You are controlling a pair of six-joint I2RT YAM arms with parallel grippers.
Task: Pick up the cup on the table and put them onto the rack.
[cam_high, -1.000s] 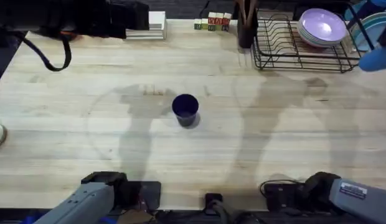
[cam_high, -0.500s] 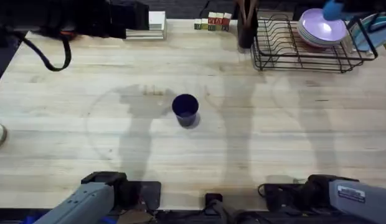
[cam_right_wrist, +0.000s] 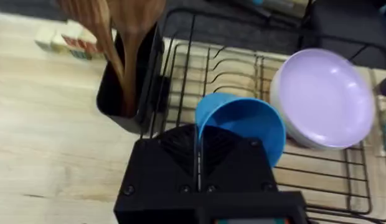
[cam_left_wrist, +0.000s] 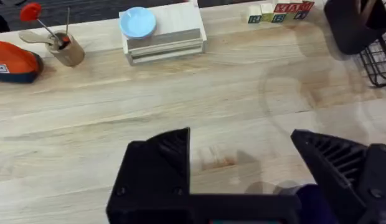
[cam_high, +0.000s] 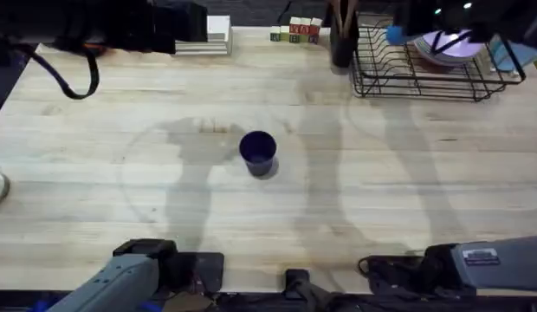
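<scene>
A dark navy cup [cam_high: 257, 153] stands upright mid-table [cam_high: 407, 182]. In the left wrist view a sliver of it [cam_left_wrist: 308, 198] shows beside one finger of my left gripper [cam_left_wrist: 240, 140], which is open and holds nothing. The light blue cup [cam_right_wrist: 243, 127] is tilted on its side, and my right gripper [cam_right_wrist: 198, 149] is shut on its wall, above the black wire rack [cam_right_wrist: 230, 62]. From overhead that cup [cam_high: 395, 35] hangs over the left part of the rack [cam_high: 398, 85], under the dark raised right arm.
Purple plates [cam_high: 450, 45] fill the rack's right end. A black holder with wooden utensils [cam_right_wrist: 127, 81] stands against its left side. Letter blocks [cam_high: 296, 30] and a white stacked box [cam_high: 208, 36] line the far edge. A dark arm shape [cam_high: 95, 26] covers the far left.
The right arm has carried the light blue cup from the far right edge leftward over the rack. The navy cup and the left arm have not moved.
</scene>
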